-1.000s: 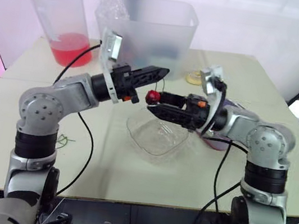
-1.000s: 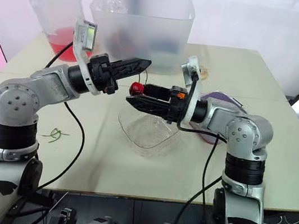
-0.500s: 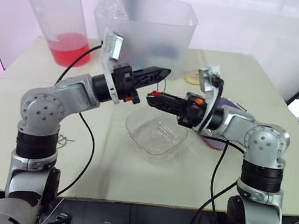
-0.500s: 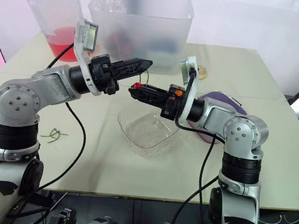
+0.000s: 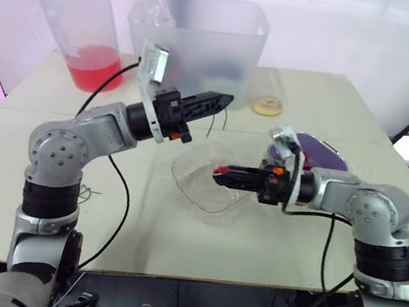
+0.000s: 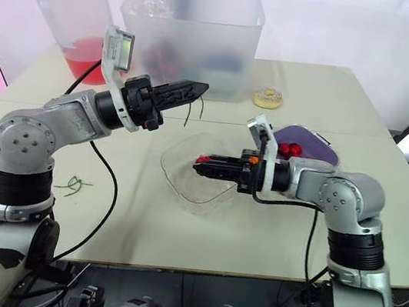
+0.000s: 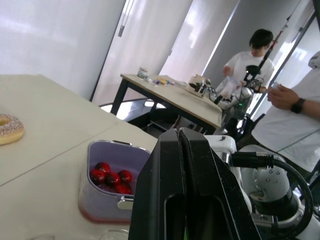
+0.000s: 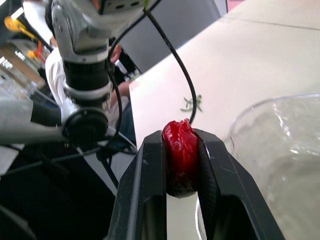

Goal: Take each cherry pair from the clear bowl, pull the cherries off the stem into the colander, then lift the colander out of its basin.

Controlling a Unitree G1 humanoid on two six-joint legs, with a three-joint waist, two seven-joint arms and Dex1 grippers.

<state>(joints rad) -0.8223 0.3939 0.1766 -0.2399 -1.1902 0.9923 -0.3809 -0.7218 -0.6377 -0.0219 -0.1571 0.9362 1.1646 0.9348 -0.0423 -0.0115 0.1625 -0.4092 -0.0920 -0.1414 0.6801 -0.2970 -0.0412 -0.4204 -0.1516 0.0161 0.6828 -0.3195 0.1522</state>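
Note:
My left gripper (image 5: 227,99) is held up behind the clear bowl (image 5: 192,190), shut on a thin green stem (image 6: 188,112) that dangles from its tip. My right gripper (image 5: 221,172) reaches low over the bowl and is shut on a red cherry (image 8: 181,154), also visible at the cherry (image 6: 202,159). The two grippers are apart. The purple colander (image 6: 323,150) sits to the right of the bowl with a few red cherries (image 7: 111,178) inside. The bowl looks bare of fruit.
A frosted tub (image 5: 200,36) and a pitcher of pink liquid (image 5: 81,25) stand at the back. A donut (image 5: 265,105) lies behind the colander. Loose green stems (image 5: 86,194) lie at the left. People (image 7: 250,55) stand at another table beyond.
My right gripper closed on the cherry, then pulled it down and away from the left gripper to above the bowl. The left gripper stayed put with the stem.

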